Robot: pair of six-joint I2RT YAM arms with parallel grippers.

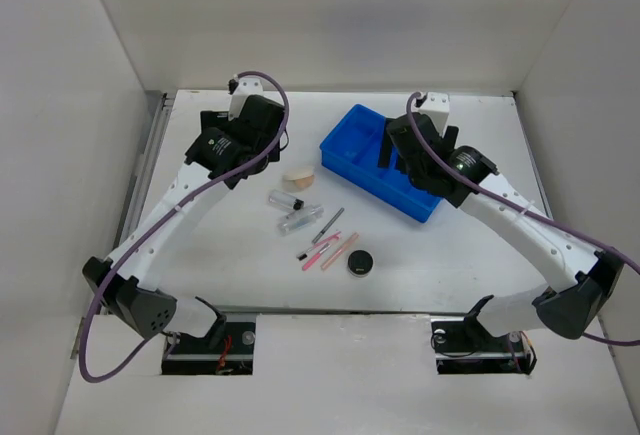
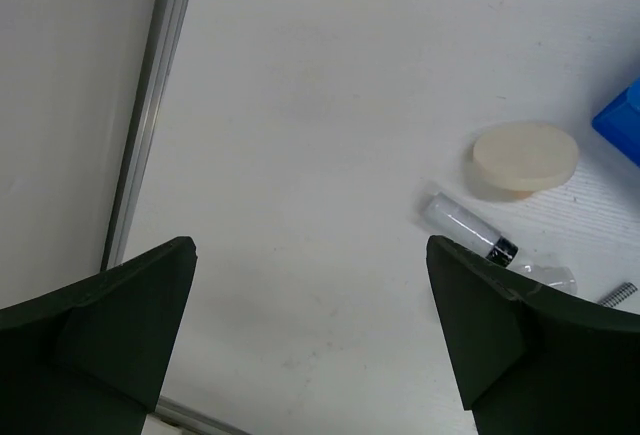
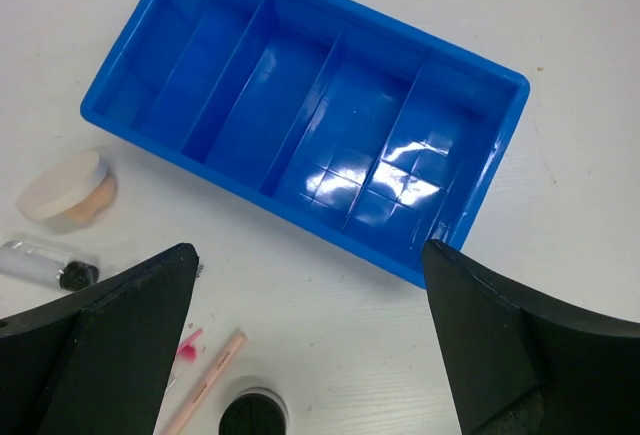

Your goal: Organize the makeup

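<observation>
**Blue tray waiting, both grippers hanging wide**

I am watching the tray [image 3: 310, 125] lying at the far right of the table [image 1: 200, 255], with nothing showing in its compartments. All the makeup is lying loose just left of it: sponge [image 1: 298, 179], vials [image 1: 285, 200], brush [image 1: 328, 225], pink sticks [image 1: 322, 252] and compact [image 1: 360, 263].

The left gripper [image 2: 310, 250] is hanging with jaws apart over bare table, the sponge and one vial near its right finger. The right gripper [image 3: 308, 253] is hanging above the tray's near edge, also spread and holding nothing.

I am judging the first pick as not yet begun. The next move is calling for one arm to descend on a single item, probably the sponge, close squarely across it, then carry it to a compartment.
</observation>
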